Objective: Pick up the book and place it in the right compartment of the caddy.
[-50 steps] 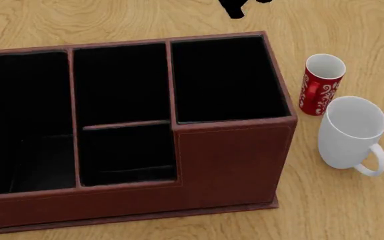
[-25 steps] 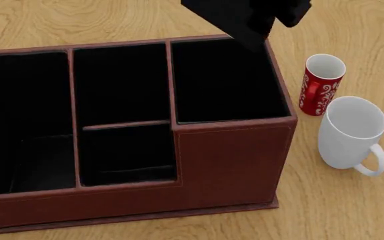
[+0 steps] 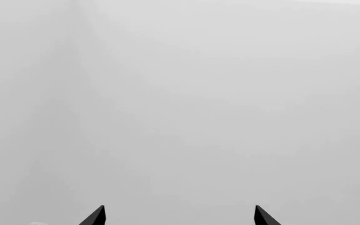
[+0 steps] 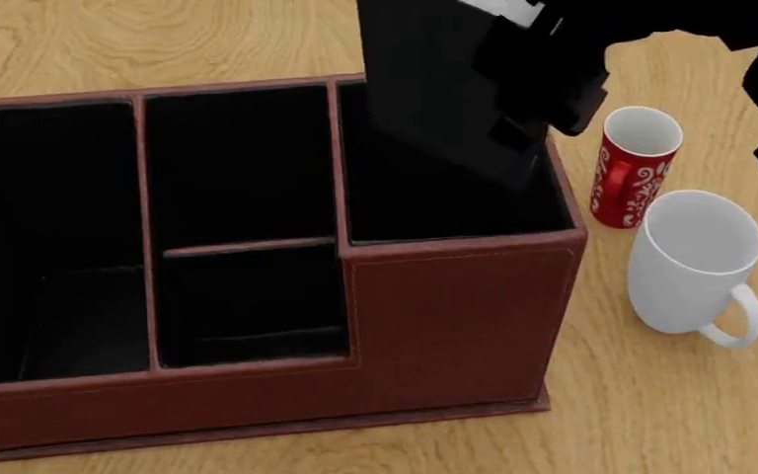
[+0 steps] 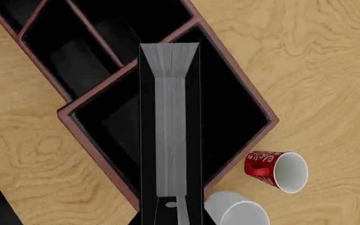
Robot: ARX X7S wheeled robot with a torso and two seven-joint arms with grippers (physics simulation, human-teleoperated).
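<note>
The caddy (image 4: pixel 458 316) is a reddish-brown box with black-lined sections. My right gripper (image 4: pixel 537 84) is shut on the black book (image 4: pixel 425 89), which hangs tilted over the right compartment (image 4: pixel 418 207), its lower corner near the compartment's far right rim. In the right wrist view the book's grey page edge (image 5: pixel 170 126) faces the camera, held between the jaws of the right gripper (image 5: pixel 170 214), with the right compartment (image 5: pixel 230 108) directly beyond it. My left gripper (image 3: pixel 180 216) is open on blank grey and is out of the head view.
A red patterned mug (image 4: pixel 636 168) stands just right of the caddy, with a white mug (image 4: pixel 693 262) in front of it. Both also show in the right wrist view, red mug (image 5: pixel 273 169) and white mug (image 5: pixel 243 212). Wooden tabletop (image 4: pixel 669 395) surrounds everything.
My right arm has come down into the head view from the top edge, carrying the book from behind the caddy to over the right compartment. Caddy and mugs have not moved.
</note>
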